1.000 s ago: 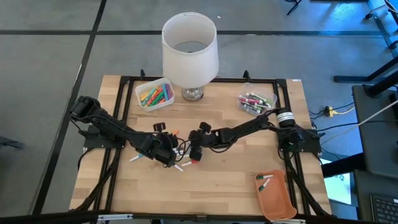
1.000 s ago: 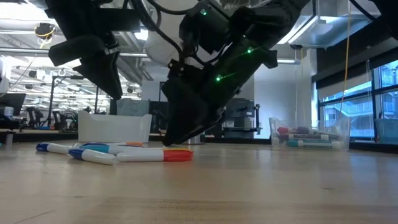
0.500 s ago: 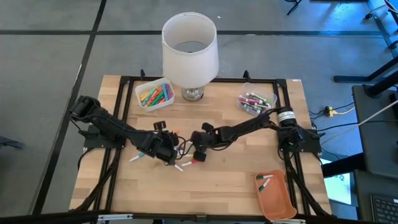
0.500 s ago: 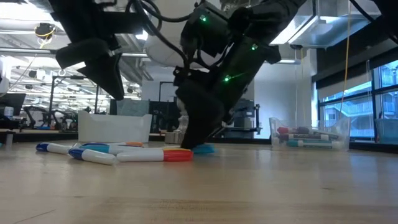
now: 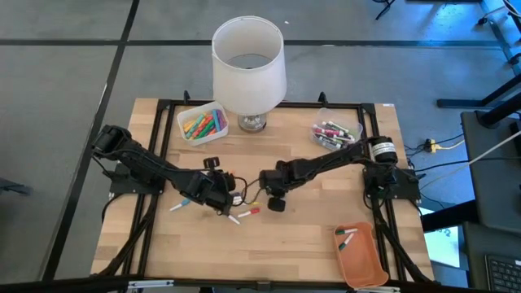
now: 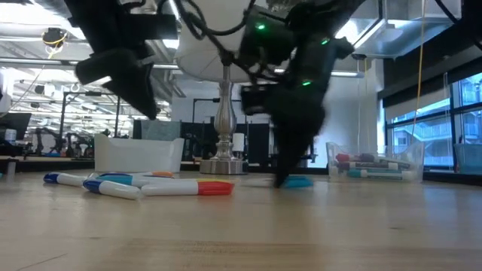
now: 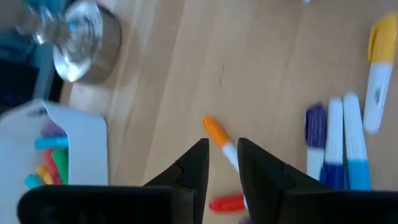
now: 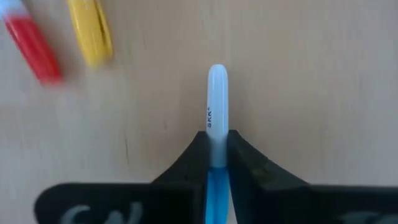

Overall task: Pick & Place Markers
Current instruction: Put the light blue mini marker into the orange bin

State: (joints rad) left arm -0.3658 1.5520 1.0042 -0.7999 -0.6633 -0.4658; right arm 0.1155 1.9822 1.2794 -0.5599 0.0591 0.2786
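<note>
My right gripper (image 5: pixel 275 203) is near the table's middle, shut on a white marker with a blue cap (image 8: pixel 216 106); the low view shows that blue cap (image 6: pixel 299 181) just at table height. To its left, my left gripper (image 5: pixel 224 197) hovers narrowly open over a cluster of loose markers. An orange-capped marker (image 7: pixel 216 132) lies on the wood below its fingers (image 7: pixel 200 163). Purple- and blue-capped markers (image 7: pixel 333 146) and a yellow-capped one (image 7: pixel 378 68) lie beside it. A red-capped marker (image 6: pixel 188 188) lies flat on the table. My right gripper pinches the marker between its two fingers (image 8: pixel 198 155), where the blue cap meets the white barrel (image 8: pixel 217 158). The fingers come from above and lie across it. The white end (image 8: pixel 217 78) sticks out ahead, roughly level. Whether it touches the table I cannot tell.
A lamp with a white shade (image 5: pixel 248 69) stands at the far edge. Left of it is a white bin of coloured markers (image 5: pixel 202 122), right of it a clear container of markers (image 5: pixel 332 133). An orange tray (image 5: pixel 362 256) sits at the near right corner.
My right gripper has moved toward the table's right edge, away from the marker cluster, staying low and taking the blue-capped marker along. The red-capped marker and the others have stayed where they were. My left gripper has shifted slightly toward the right.
</note>
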